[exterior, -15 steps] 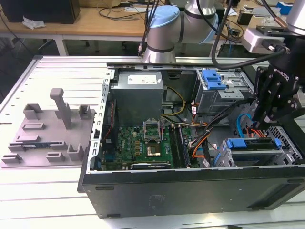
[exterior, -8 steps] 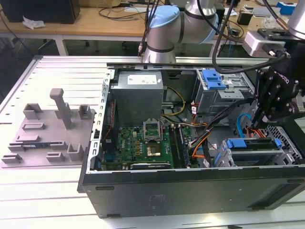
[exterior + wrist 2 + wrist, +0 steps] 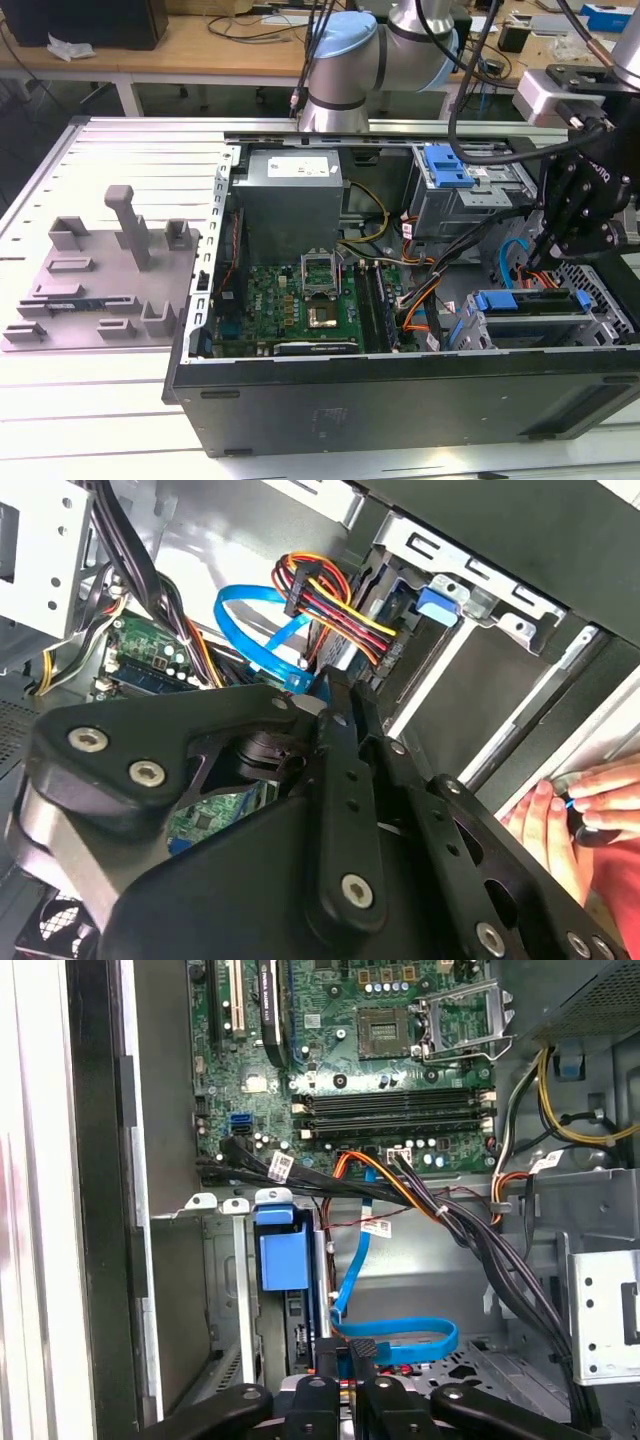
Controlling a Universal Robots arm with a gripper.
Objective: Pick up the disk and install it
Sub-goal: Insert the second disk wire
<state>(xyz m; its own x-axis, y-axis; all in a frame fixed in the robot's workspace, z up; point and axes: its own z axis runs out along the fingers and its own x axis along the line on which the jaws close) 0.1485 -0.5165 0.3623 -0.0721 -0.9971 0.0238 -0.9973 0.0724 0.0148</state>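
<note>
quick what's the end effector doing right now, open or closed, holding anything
End effector: fingers drawn close together inside the computer case, down by the blue cable; whether it grips anything cannot be told.

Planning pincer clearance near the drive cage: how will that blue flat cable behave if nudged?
The blue flat cable probably flexes easily: it lies in a loose loop in both wrist views. Likely light, being thin. It may spring back, since it runs under the black cable bundle.

The arm (image 3: 380,50) is seen reaching down at the exterior view's right, with the black pincer (image 3: 555,255) pointed downward. In both wrist views, its 2 fingers (image 3: 345,1360) are pressed close together.
</note>
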